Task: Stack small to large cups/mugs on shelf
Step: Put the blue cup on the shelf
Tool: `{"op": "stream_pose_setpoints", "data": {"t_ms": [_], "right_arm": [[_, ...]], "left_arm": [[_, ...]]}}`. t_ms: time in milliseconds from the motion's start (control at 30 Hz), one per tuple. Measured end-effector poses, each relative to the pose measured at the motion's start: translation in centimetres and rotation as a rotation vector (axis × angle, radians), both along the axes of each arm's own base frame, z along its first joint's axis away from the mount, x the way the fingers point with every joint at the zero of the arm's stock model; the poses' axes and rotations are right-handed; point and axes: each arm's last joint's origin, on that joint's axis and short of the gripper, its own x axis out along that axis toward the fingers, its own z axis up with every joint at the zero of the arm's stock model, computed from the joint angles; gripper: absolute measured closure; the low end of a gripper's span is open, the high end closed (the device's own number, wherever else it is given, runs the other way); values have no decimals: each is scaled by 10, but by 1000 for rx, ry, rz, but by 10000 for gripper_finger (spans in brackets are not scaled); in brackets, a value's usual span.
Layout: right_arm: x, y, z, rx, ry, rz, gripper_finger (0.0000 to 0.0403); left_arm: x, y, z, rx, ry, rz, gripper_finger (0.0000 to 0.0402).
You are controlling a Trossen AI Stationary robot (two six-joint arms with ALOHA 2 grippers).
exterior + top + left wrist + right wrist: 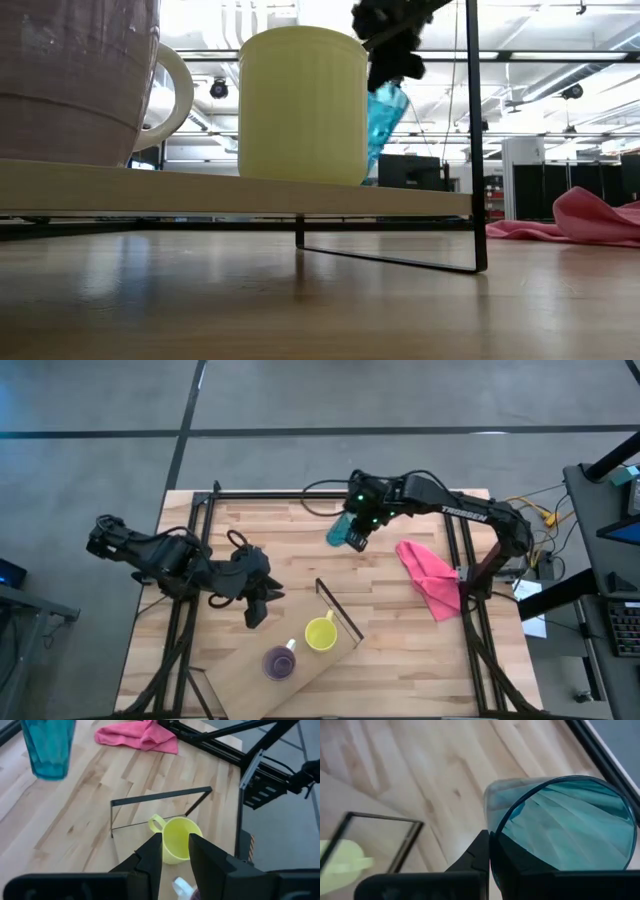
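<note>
Right pincer [356,536] gripped the teal tumbler [341,530] aloft over the counter [280,550], far from the shelf [300,678]. Left pincer [260,606] hung narrowly parted near the yellow mug [320,632]; the purple cup [278,663] was cropped in the low view.

Both arms are dark, near-black, built from chunky jointed segments, and the right arm [470,512] carries white TROSSEN lettering along its long link, with small green lights glowing on the wrist block behind the right pincer [356,538]. The left arm [170,555] shows a black cable looping off its wrist, and its left pincer [175,854] ends in two flat, angular black fingers [151,855] with bevelled matte faces
</note>
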Motion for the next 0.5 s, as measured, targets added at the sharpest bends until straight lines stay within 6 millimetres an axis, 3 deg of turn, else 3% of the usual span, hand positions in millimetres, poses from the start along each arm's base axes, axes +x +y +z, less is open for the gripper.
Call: {"op": "stream_pose_setpoints", "data": {"t_ms": [167,500], "right_arm": [[32,12,1,-11,-7,66,394],[77,5,12,5,-25,78,394]], "left_arm": [[1,5,0,0,-1,20,320],[-9,8,5,-7,-3,24,320]]}}
